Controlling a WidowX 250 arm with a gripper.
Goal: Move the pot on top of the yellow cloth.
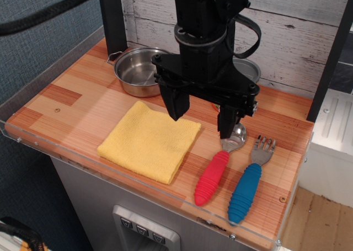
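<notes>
The pot [136, 70] is a small shiny steel pot with wire loop handles, standing empty at the back left of the wooden table. The yellow cloth [150, 140] lies flat in front of it, near the table's front edge, with nothing on it. My gripper [202, 117] is black and hangs open above the table, just right of the cloth's far right corner. Its left finger [177, 105] is over the cloth's edge, its right finger [227, 124] over a spoon's bowl. It holds nothing. The pot's right rim is hidden behind the arm.
A red-handled spoon [213, 176] and a blue-handled fork [246, 191] lie at the front right. A tin can with a grey lid [248, 70] stands behind the arm. A clear plastic rim [110, 176] borders the table. A white plank wall is behind.
</notes>
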